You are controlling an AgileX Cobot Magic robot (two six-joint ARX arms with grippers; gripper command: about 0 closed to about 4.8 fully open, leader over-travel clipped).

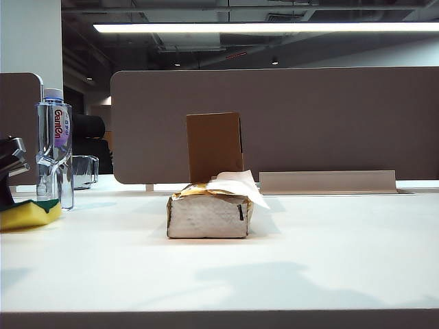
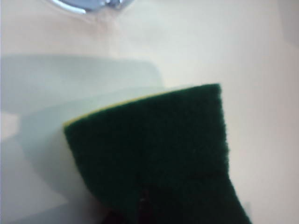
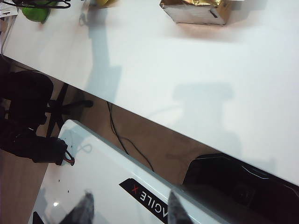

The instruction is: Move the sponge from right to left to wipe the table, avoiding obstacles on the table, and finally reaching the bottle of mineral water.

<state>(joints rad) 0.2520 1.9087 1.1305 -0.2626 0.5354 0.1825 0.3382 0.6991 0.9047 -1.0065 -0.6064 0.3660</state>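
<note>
One sponge [image 1: 27,214], one bottle of mineral water [image 1: 55,147], one tissue pack [image 1: 209,211], one cardboard box [image 1: 214,146] and one glass cup [image 1: 84,171] stand on the white worktop [image 1: 274,267]. The sponge is yellow foam under a dark green scouring layer, lying just beside the bottle's base. The left gripper [image 1: 10,164] pinches the sponge, fingers pressed tight. The right gripper [image 3: 128,210], well apart from the bottle, holds nothing, its fingers [image 3: 174,207] partly spread.

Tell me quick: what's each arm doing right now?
Left tool shut on sponge, beside water bottle. Right tool idle, apart from table, holding nothing. Tissue pack and box mid-table, behind the sponge's path.
</note>
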